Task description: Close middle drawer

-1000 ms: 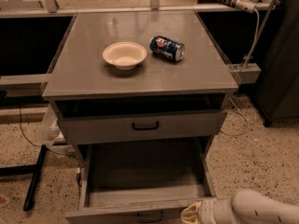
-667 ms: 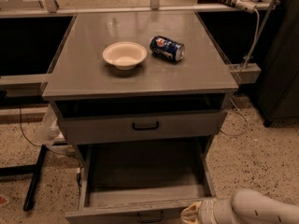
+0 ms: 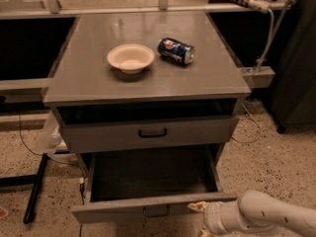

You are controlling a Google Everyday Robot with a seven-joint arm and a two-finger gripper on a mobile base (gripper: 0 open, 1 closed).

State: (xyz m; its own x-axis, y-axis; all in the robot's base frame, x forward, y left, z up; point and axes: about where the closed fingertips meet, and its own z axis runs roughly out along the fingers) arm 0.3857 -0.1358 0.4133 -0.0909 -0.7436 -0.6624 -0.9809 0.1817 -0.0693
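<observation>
Middle drawer (image 3: 118, 213): stands pulled well out below the front edge of the bench (image 3: 148, 90), box exposed, front panel nearest the onlooker. Compared with a second ago, the panel sits slightly nearer the bench's front edge. This indicates the drawer has begun to travel inward, though most of its travel remains.

Gripper (image 3: 196, 207): positioned at the right end of the drawer's front panel, below the bench's front right corner, apparently touching it. It has advanced toward the bench together with the panel. The gripper is wide open, and nothing is seen held in it. The arm (image 3: 266, 216) enters from the lower right.

Judgement: the push is under way and contact looks effective. Because contact is off-centre at the right end, the drawer may skew on its runners.

Top drawer (image 3: 148, 132): slightly proud of the carcass, unchanged.

Bench top: bowl (image 3: 131, 58) and can (image 3: 176, 51) lie side by side around the middle, unmoved.
</observation>
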